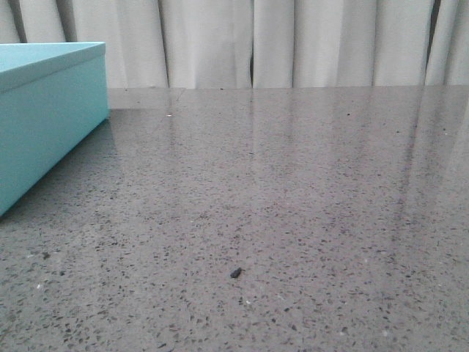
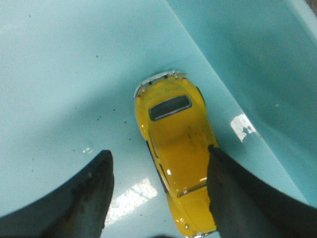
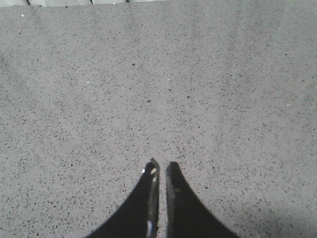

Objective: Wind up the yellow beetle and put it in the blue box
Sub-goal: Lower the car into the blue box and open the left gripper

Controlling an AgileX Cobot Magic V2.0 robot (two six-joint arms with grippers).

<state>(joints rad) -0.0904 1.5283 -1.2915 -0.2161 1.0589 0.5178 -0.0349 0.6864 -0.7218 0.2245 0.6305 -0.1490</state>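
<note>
While spread wide, left gripper (image 2: 158,168) straddles beetle (image 2: 176,153) lying on box (image 2: 59,74) floor near a wall; right gripper (image 3: 159,168) pinched closed over table (image 3: 223,99).

Blue box (image 1: 44,110) cut off by the left edge in the front view, its inside hidden there. Yellow beetle (image 2: 178,158) cropped at its nose, one flank hidden behind a left claw finger (image 2: 223,193). Small dark speck (image 1: 235,273) on the table (image 1: 308,220), too tiny to identify.
</note>
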